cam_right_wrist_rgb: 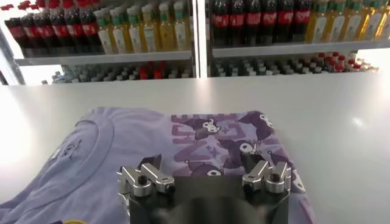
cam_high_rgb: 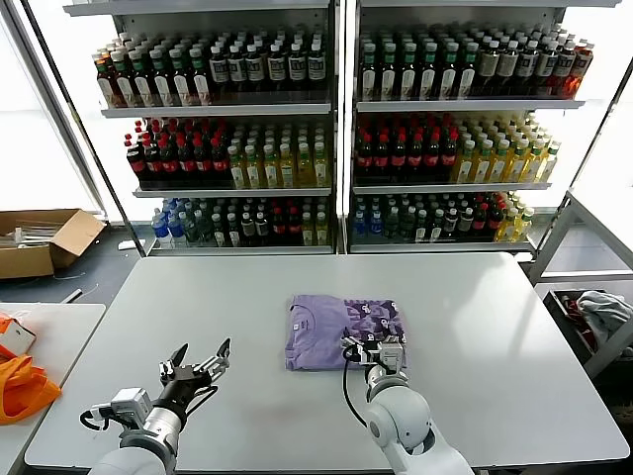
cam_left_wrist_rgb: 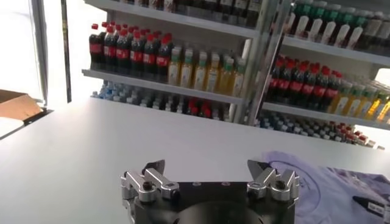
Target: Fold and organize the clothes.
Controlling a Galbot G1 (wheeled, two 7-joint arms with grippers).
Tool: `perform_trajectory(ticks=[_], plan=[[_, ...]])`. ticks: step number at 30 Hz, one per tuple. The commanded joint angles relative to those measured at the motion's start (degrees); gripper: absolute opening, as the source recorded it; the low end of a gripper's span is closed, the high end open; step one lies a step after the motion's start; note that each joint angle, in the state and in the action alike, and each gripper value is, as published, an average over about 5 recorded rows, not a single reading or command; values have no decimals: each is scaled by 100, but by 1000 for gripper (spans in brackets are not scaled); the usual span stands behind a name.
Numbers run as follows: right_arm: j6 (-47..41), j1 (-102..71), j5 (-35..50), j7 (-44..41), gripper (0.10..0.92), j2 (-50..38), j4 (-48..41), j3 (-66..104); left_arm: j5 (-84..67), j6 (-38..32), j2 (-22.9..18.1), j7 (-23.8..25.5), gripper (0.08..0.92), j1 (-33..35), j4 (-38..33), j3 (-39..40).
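A folded lavender T-shirt [cam_high_rgb: 336,332] lies at the middle of the white table [cam_high_rgb: 475,327], collar to the left and a darker purple printed panel [cam_high_rgb: 376,319] on its right half. My right gripper [cam_high_rgb: 374,348] is open and empty, hovering at the shirt's near right edge; in the right wrist view the shirt [cam_right_wrist_rgb: 122,146] and its print [cam_right_wrist_rgb: 222,143] fill the space before the open gripper [cam_right_wrist_rgb: 204,167]. My left gripper [cam_high_rgb: 198,364] is open and empty over the bare table, left of the shirt. In the left wrist view the open left gripper [cam_left_wrist_rgb: 207,169] faces bare table, with the shirt [cam_left_wrist_rgb: 323,185] off to one side.
Shelves of drink bottles [cam_high_rgb: 326,139] stand behind the table. A bright orange bag [cam_high_rgb: 20,381] lies on a side table at the left, with a cardboard box [cam_high_rgb: 45,237] on the floor beyond. A grey-white fabric bundle [cam_high_rgb: 603,312] sits in a rack at the right.
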Motion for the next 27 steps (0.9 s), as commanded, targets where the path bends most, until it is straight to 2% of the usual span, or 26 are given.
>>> perform_trajectory(ticks=[1, 6, 18, 23, 27], plan=[[44, -581, -216, 24, 823, -506, 1015, -39, 51, -3, -98, 18, 823, 84, -41, 34], [158, -973, -26, 130, 823, -614, 1125, 80, 59, -8, -133, 28, 823, 126, -87, 31], [125, -1073, 1063, 315, 823, -402, 622, 262, 176, -12, -145, 47, 823, 183, -129, 121], [169, -1157, 901, 317, 823, -433, 932, 352, 443, -130, -137, 130, 822, 261, -185, 85], [424, -1314, -68, 185, 823, -554, 1515, 515, 683, -335, -140, 267, 823, 272, -254, 54]])
